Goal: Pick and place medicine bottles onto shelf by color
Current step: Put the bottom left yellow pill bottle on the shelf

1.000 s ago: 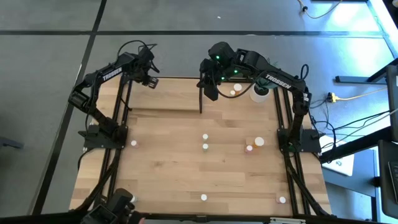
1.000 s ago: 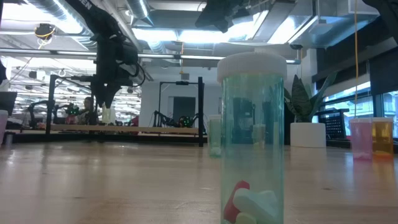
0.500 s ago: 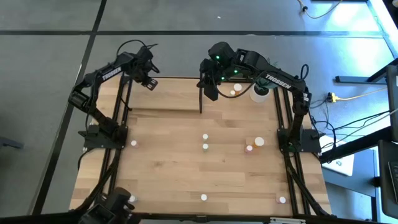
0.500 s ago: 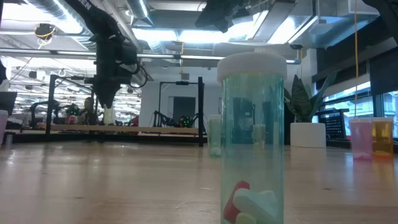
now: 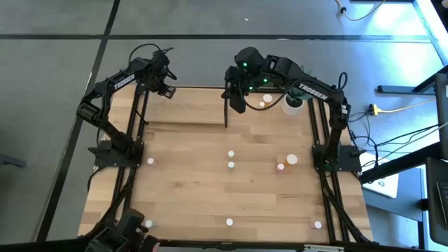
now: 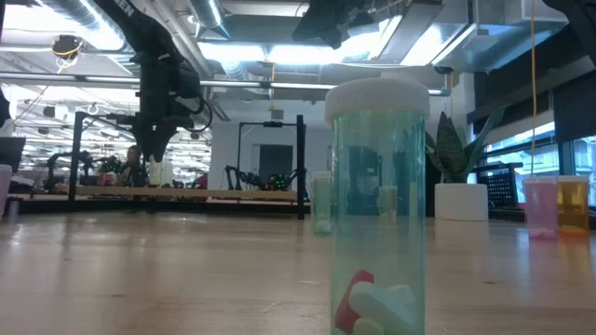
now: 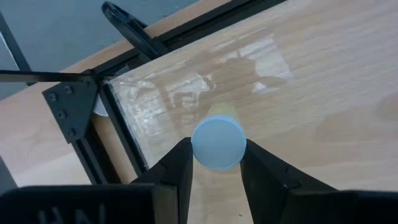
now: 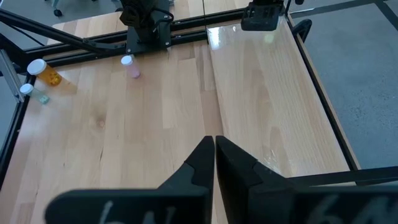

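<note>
My left gripper (image 5: 162, 89) hangs over the far left end of the shelf (image 5: 185, 106), a pale board in a thin black frame, and is shut on a small medicine bottle (image 7: 217, 143) with a white cap and a pale body. The low view shows that bottle (image 6: 160, 172) under the gripper (image 6: 156, 149), at the shelf (image 6: 186, 194) board. My right gripper (image 8: 214, 149) hovers shut and empty high over the shelf's right end (image 5: 238, 101). Several more bottles stand on the table, among them a pink one (image 5: 150, 161) and an orange one (image 5: 281, 166). My left gripper pinches the bottle's upper end between its two fingers (image 7: 180, 165), which stand on either side of the white cap (image 7: 217, 144). The fingers come from above, pointing steeply down. The bottle is upright below them, its base at the shelf board.
A green bottle (image 6: 377, 205) stands close before the low camera. Pink (image 6: 540, 207) and orange (image 6: 571, 205) bottles stand at the right. A white plant pot (image 5: 294, 103) and two bottles (image 5: 264, 101) are at the far right. The shelf's upright black bar (image 5: 225, 108) stands beside my right gripper.
</note>
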Controlling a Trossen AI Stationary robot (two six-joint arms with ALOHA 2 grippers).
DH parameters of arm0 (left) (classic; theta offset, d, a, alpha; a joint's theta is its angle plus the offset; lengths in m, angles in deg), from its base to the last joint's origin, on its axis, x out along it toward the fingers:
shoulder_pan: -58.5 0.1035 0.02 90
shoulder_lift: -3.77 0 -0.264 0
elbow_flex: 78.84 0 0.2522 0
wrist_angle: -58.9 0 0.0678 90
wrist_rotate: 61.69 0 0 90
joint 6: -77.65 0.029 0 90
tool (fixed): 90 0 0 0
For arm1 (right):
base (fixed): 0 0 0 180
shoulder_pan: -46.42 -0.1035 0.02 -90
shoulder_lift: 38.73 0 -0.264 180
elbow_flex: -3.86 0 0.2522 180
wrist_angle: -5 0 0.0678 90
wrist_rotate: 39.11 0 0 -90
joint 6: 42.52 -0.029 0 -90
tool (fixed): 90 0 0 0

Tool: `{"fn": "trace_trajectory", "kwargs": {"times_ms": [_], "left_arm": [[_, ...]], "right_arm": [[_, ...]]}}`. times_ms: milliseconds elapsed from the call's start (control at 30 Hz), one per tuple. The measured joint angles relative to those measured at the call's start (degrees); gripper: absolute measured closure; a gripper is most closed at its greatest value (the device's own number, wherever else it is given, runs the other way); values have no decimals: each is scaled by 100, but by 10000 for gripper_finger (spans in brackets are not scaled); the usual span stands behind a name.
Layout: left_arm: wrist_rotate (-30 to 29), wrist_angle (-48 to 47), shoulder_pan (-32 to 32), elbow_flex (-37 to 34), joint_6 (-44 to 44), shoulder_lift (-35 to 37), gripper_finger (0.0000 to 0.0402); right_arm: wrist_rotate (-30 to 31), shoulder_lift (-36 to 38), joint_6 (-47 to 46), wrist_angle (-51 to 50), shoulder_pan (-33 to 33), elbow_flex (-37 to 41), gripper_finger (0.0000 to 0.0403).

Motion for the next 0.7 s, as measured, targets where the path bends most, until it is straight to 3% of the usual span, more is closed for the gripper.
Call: {"fn": "trace_trajectory", "kwargs": {"times_ms": [200,700], "left_arm": [[87,2,0,0,397,0,296],[-112,4,-44,20,157,-271,296]], "right_arm": [[0,0,0,0,0,0,384],[0,0,5,-2,0,0,384]]}}
